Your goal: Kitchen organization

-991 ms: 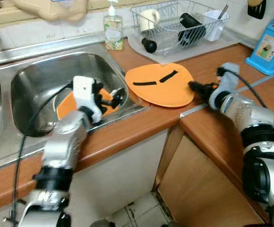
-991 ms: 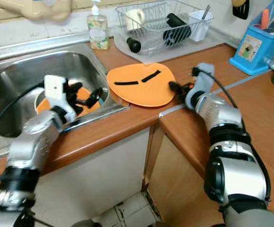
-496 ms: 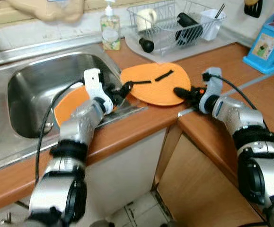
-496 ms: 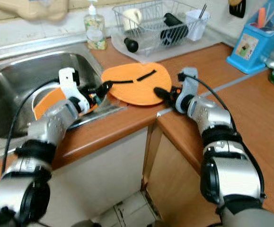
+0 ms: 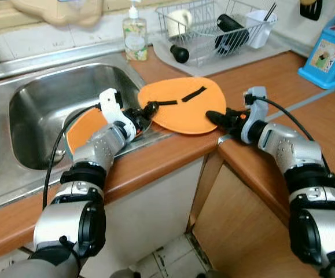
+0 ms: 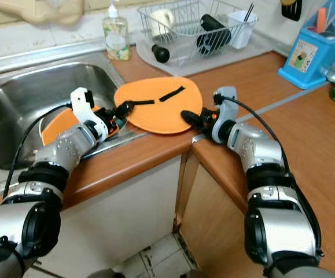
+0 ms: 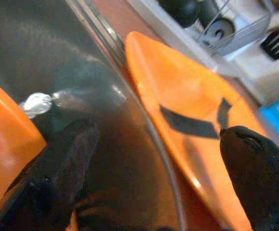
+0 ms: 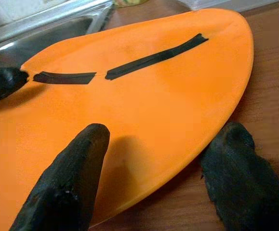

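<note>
At the centre of the head views, an orange cutting board, marked with two black strips, is approached from both sides. The right end effector is set at the board's near right edge; in its wrist view its fingers are spread, one above the board and one beside the rim on the wooden table. The left end effector is placed at the board's left edge, above the sink rim, its fingers spread apart as well.

The step in hand is judged to be a two-sided grasp of the board, which lies flat, partly overhanging the sink. Closing both sets of fingers on opposite rims would be called for next, then a level lift.

In the left of the frame, a second orange item inside the sink is partly hidden by the left arm and cannot be identified. Farther back, a soap bottle and a dish rack holding dark bottles and a cup are seen; a blue holder is cut off at the upper right.
</note>
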Motion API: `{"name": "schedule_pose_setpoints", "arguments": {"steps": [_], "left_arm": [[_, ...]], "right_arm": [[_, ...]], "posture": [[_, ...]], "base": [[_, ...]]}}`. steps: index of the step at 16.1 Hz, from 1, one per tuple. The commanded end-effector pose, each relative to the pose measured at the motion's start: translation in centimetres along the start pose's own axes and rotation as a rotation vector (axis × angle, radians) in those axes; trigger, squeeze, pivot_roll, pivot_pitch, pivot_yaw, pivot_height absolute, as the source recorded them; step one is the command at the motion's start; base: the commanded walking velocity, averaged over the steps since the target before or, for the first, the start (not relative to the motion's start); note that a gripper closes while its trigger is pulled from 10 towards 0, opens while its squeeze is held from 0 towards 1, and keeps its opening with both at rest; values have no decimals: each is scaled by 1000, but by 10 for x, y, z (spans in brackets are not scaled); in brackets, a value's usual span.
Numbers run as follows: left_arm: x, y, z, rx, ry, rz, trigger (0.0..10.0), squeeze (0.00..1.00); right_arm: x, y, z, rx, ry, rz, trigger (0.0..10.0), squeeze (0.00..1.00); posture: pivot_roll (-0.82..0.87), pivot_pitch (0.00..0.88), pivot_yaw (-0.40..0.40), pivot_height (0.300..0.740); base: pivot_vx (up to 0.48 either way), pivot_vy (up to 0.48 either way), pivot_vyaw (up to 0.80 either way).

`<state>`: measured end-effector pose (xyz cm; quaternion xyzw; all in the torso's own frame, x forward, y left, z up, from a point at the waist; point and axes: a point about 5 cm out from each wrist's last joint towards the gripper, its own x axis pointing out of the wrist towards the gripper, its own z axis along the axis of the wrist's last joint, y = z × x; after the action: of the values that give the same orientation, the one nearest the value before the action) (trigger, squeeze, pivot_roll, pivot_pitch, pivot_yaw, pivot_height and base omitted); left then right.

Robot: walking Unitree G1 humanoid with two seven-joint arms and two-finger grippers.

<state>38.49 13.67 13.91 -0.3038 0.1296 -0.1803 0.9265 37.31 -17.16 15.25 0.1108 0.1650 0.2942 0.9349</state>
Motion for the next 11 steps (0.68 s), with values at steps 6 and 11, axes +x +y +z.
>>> {"name": "schedule_pose_setpoints", "arguments": {"steps": [6, 11], "left_arm": [[-3, -8, -4, -101, 59, -159, 2980, 0], [-9, -11, 7, -186, 5, -262, 0, 0]], "right_arm": [[0, 26, 11, -34, -72, 91, 10000, 0], [0, 27, 14, -25, -91, 59, 10000, 0]], "posture": [[-122, 0, 52, 740], [-116, 0, 49, 740]], "base": [[0, 0, 0], [0, 0, 0]]}}
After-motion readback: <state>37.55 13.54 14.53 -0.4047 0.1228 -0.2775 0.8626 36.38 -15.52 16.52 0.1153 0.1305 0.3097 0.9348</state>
